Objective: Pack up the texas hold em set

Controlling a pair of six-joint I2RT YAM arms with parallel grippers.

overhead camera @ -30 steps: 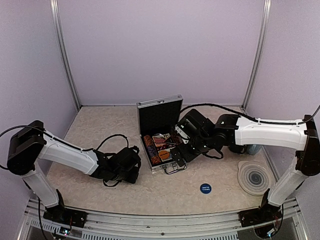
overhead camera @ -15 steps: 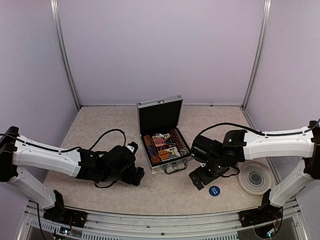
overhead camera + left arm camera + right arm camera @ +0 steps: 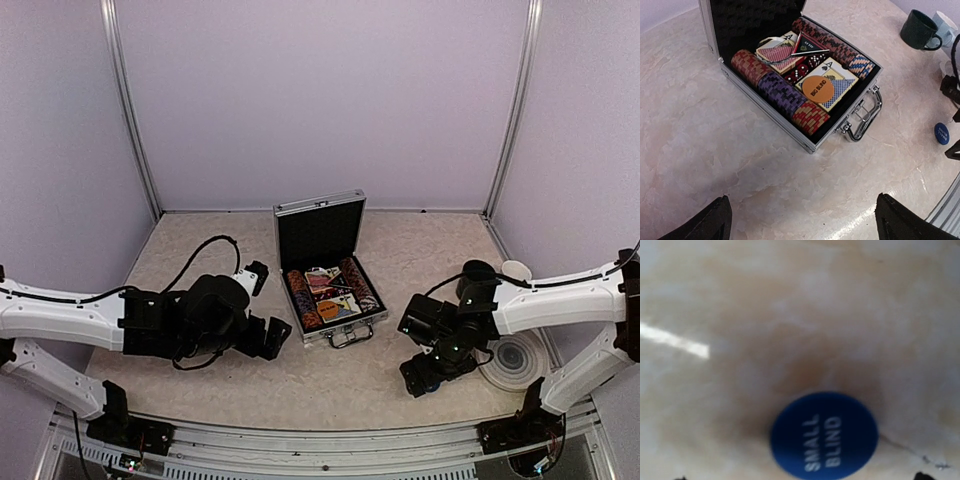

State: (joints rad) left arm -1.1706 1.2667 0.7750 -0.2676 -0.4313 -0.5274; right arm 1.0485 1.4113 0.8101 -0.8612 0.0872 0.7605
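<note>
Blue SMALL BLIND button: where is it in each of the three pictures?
Top view: only a blue sliver seen; the right gripper hangs over the table right of the case, covering the rest.
Left wrist: the blue button lies at the far right edge, beyond the case's handle.
Right wrist: low centre, large, lettering readable.
Shared landmark: the open case, in the top and left wrist views.
</note>
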